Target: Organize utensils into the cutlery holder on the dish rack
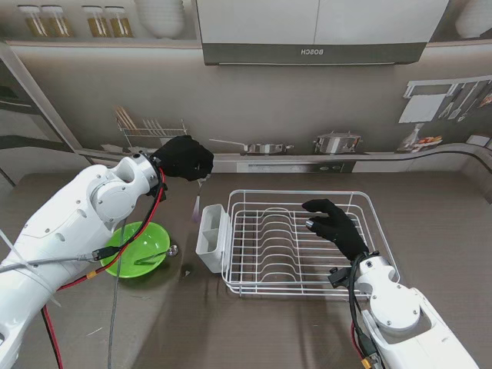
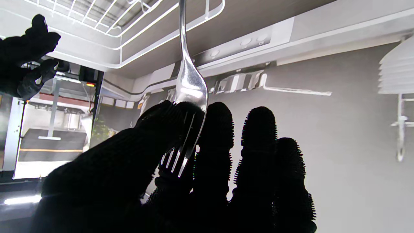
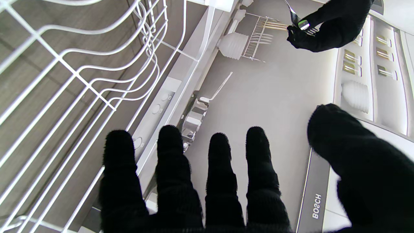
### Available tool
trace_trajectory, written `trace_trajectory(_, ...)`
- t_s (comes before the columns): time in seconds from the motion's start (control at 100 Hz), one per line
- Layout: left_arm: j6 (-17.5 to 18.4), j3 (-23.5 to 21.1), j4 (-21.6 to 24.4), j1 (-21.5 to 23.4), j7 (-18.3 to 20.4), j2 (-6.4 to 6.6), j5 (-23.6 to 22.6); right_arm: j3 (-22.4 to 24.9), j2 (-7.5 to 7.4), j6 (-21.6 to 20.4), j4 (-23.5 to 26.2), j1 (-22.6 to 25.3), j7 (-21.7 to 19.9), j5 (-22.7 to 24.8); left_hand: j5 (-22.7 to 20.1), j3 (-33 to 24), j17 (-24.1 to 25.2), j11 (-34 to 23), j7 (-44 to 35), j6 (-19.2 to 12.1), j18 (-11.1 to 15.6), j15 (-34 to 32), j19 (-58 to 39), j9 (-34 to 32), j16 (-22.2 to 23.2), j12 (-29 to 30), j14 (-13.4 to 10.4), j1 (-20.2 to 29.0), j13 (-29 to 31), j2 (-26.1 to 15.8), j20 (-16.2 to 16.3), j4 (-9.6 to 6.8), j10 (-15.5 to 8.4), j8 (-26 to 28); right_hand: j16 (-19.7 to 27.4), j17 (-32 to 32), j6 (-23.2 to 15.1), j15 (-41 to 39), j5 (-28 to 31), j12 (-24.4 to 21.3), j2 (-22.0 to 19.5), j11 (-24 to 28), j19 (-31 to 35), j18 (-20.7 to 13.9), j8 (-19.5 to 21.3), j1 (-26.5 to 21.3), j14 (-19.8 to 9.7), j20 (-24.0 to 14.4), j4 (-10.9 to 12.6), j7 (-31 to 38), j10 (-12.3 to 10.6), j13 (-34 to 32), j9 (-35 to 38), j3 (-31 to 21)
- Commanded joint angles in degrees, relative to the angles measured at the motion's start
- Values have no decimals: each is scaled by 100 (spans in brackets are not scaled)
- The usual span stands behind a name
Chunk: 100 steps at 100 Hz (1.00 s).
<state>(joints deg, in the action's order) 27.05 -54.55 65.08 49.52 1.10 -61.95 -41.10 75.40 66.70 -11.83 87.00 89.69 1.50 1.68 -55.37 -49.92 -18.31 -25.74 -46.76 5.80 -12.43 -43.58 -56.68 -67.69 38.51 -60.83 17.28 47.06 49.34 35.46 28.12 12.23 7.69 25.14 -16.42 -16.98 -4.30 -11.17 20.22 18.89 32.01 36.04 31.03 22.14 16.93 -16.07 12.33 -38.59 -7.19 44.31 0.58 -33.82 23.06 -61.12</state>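
Above the white holder (image 1: 211,237) at the left end of the rack (image 1: 300,242): left hand (image 1: 183,157) raised, fingers (image 2: 216,129) and thumb pinching a metal fork (image 2: 189,87) at the tine end. Handle hanging down toward the holder, tip close over its opening but not yet inside, as far as visible from the stand camera. Tines pressed against the glove, handle free and thin.

Over the rack, right hand (image 1: 334,227) hovering with fingers (image 3: 223,168) spread, holding nothing.

To the left on the surface, green bowl (image 1: 137,249) with a spoon (image 1: 157,254) lying across its rim, waiting for its turn.

About the fork: stiff, light, smooth and probably slippery in a knitted glove; pinched at one end only, so likely to swing or twist. Safer to lower slowly, keep the handle vertical, release only once the tip is well between the holder walls. Holder itself thin plastic, probably easy to push aside if struck on the edge.

For the spoon, best hold probably at the handle, away from the bowl wall.
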Motion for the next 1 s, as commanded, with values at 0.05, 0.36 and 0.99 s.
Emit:
trace_trajectory(0.05, 35, 110, -89, -181, 17, -123, 83, 5, 25, -3, 19, 21, -69, -15, -211, -331, 22, 8, -442, -342, -42, -108, -257, -202, 76, -137, 200, 231, 71, -21, 57, 74, -60, 198, -18, -38, -14, 68, -173, -11, -107, -40, -95, -147, -119, 142, -26, -119, 159, 18, -4, -81, -5, 40)
trace_trajectory(0.36, 36, 460, -515, -362, -333, -267, 272, 31, 28, -12, 20, 23, -54, -20, -195, -247, 50, 8, -420, -298, -57, -92, -248, -178, 80, -129, 217, 269, 49, -67, 60, 55, -35, 205, -18, -40, -17, 70, -160, -14, -125, -45, -94, -147, -120, 153, -33, -120, 161, 17, 2, -83, 3, 39)
trace_trajectory(0.99, -87, 740, -846, -90, -646, -343, 352, 28, 28, -5, 25, 31, -59, -28, -175, 400, 373, 316, -70, -185, -73, 418, -15, 2, -143, 197, 102, 543, -228, -284, -16, -165, 12, 109, -20, -41, -15, 71, -157, -14, -130, -45, -92, -144, -120, 158, -29, -123, 161, 17, 3, -93, 14, 43)
